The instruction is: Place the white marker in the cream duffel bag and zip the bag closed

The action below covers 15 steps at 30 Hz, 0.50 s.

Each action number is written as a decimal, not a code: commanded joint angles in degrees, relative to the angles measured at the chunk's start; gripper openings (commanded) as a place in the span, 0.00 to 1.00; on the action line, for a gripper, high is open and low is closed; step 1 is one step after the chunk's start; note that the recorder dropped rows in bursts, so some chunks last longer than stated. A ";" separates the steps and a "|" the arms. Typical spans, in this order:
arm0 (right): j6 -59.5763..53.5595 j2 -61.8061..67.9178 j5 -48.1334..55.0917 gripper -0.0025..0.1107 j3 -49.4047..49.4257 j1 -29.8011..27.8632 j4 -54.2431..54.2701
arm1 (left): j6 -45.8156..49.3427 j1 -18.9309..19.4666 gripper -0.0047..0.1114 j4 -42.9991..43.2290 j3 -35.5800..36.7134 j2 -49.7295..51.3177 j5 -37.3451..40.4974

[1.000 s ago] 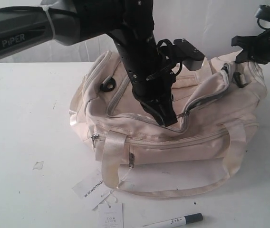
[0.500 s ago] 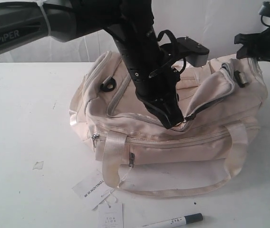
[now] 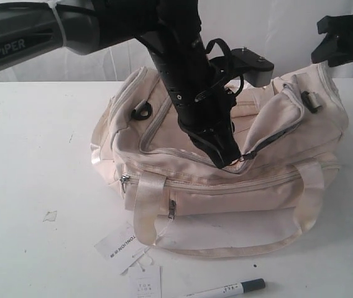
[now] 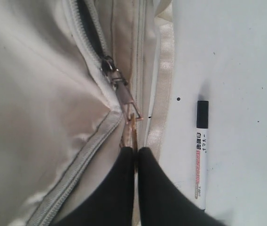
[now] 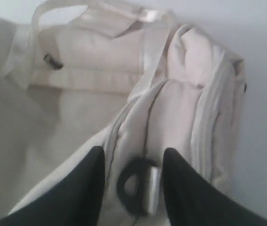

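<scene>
The cream duffel bag (image 3: pixel 226 186) lies across the middle of the table, its top zipper partly open toward its right end. My left gripper (image 3: pixel 229 158) (image 4: pixel 136 150) is shut on the metal zipper pull (image 4: pixel 126 106) on top of the bag. The white marker (image 3: pixel 226 290) (image 4: pixel 200 160), dark cap on, lies on the table in front of the bag. My right gripper (image 3: pixel 333 49) (image 5: pixel 133 155) hangs open above the bag's right end. A black end ring (image 5: pixel 133 186) (image 3: pixel 311 101) lies below, between its fingers and apart from them.
Two white paper hang tags (image 3: pixel 120 248) lie on the table by the bag's front left corner, close to the marker. A small paper scrap (image 3: pixel 50 215) sits further left. The bag's shiny straps (image 3: pixel 148 205) loop down over its front.
My left gripper has drawn the zipper pull a little to the right. The right gripper has risen up and away from the bag's right end.
</scene>
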 commanded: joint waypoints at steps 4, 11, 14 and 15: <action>-3.67 -6.69 7.62 0.36 0.00 -0.46 -8.15 | 0.00 -0.29 0.04 -0.96 0.01 -0.91 2.08; -22.37 -14.58 7.62 0.36 10.38 1.02 -9.70 | 0.00 -0.29 0.04 -0.96 0.01 -0.91 2.08; -27.24 -16.97 7.62 0.36 17.44 2.11 -9.30 | 0.00 -0.29 0.04 -0.96 0.01 -0.91 1.97; -28.51 -17.67 7.62 0.36 19.25 3.03 -9.14 | 0.00 -0.29 0.04 -1.08 0.01 -0.91 1.97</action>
